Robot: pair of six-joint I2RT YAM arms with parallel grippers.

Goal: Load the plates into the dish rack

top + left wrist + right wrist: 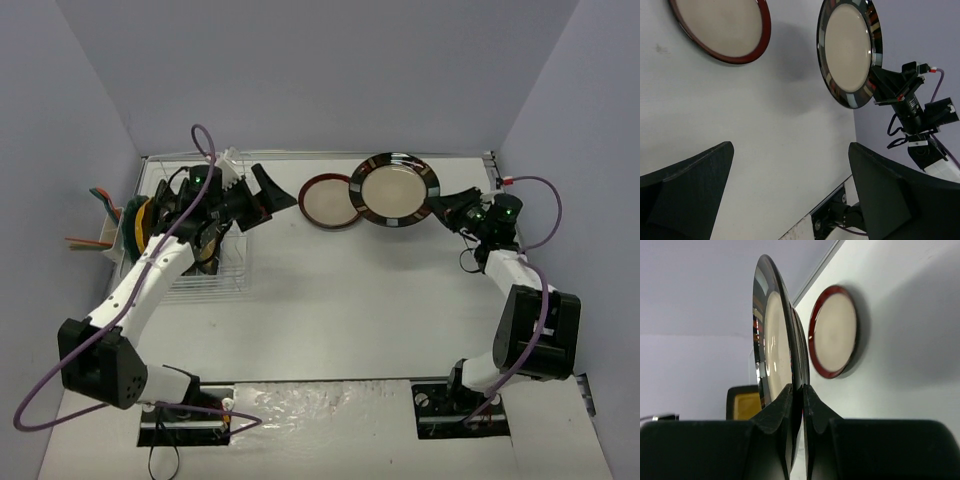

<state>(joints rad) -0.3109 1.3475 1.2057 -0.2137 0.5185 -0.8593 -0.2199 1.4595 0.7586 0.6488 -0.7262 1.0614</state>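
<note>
My right gripper (438,207) is shut on the rim of a black patterned-rim plate with a pale centre (394,188) and holds it tilted above the table's far side. In the right wrist view this plate (771,335) stands edge-on between my fingers (776,412). A red-rimmed plate with a pale centre (325,201) lies flat on the table beside it and also shows in the left wrist view (722,27). My left gripper (270,200) is open and empty, between the dish rack (212,275) and the red-rimmed plate. Teal and orange-yellow plates (134,226) stand in the rack.
A white utensil cup (104,236) with orange and teal utensils hangs on the rack's left side. A black square plate with a yellow centre (743,402) shows far off in the right wrist view. Purple walls close in the table at the back and both sides.
</note>
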